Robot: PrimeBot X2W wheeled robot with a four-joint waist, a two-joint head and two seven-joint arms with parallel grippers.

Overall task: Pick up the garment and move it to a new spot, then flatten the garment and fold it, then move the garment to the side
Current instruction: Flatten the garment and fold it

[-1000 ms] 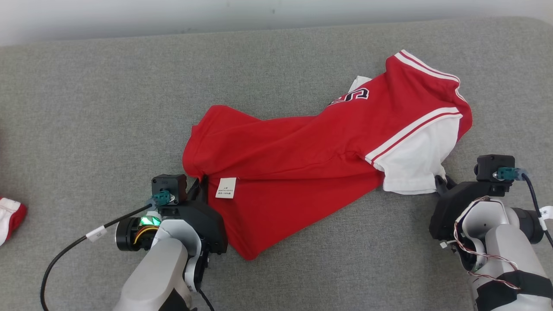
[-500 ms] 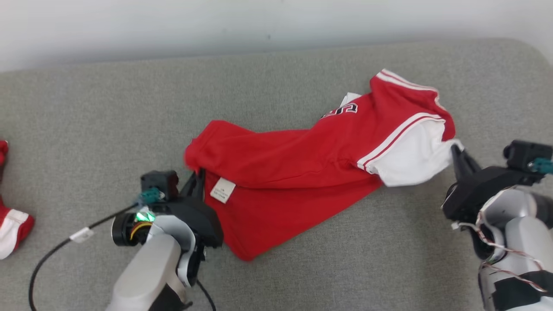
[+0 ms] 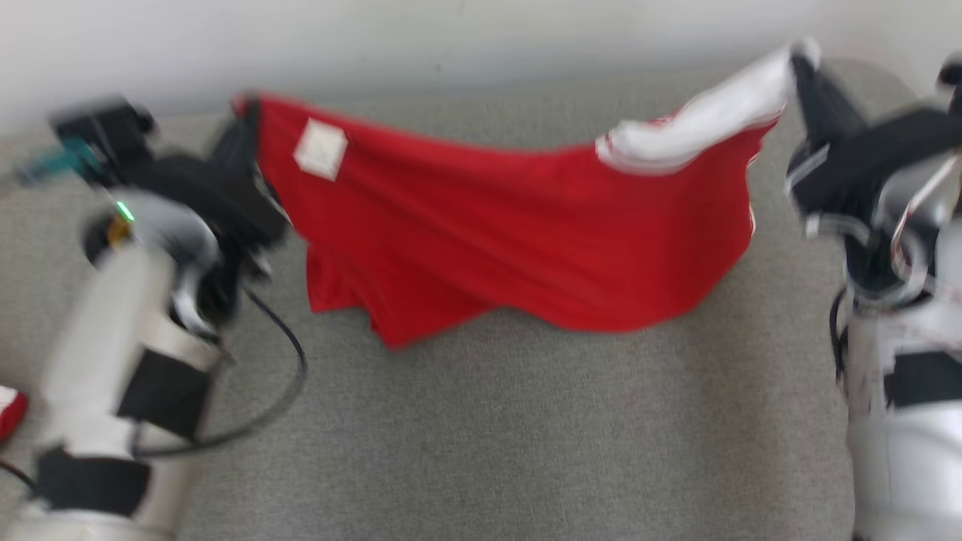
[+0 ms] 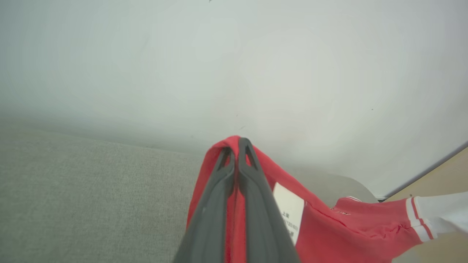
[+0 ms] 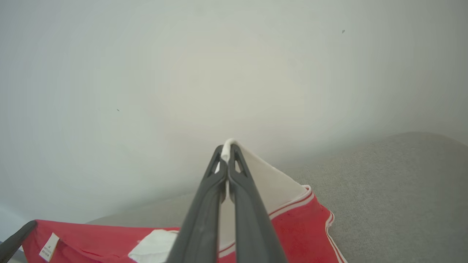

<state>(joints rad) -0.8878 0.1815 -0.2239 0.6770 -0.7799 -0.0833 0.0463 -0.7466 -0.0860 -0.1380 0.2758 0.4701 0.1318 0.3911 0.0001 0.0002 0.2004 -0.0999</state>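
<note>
The garment is a red shirt with white sleeves and a white label, hanging stretched between my two grippers above the grey surface. My left gripper is shut on its red corner at the upper left. In the left wrist view the left gripper pinches red cloth. My right gripper is shut on the white sleeve at the upper right. The right wrist view has the right gripper clamped on the white sleeve edge. The garment's lower hem droops towards the surface.
A pale wall stands behind the grey surface. Another red and white piece of cloth lies at the far left edge. A black cable loops from my left arm.
Both grippers have risen and moved apart, lifting the garment off the surface and stretching it out. The right gripper closed on the white sleeve. The head camera has also shifted.
</note>
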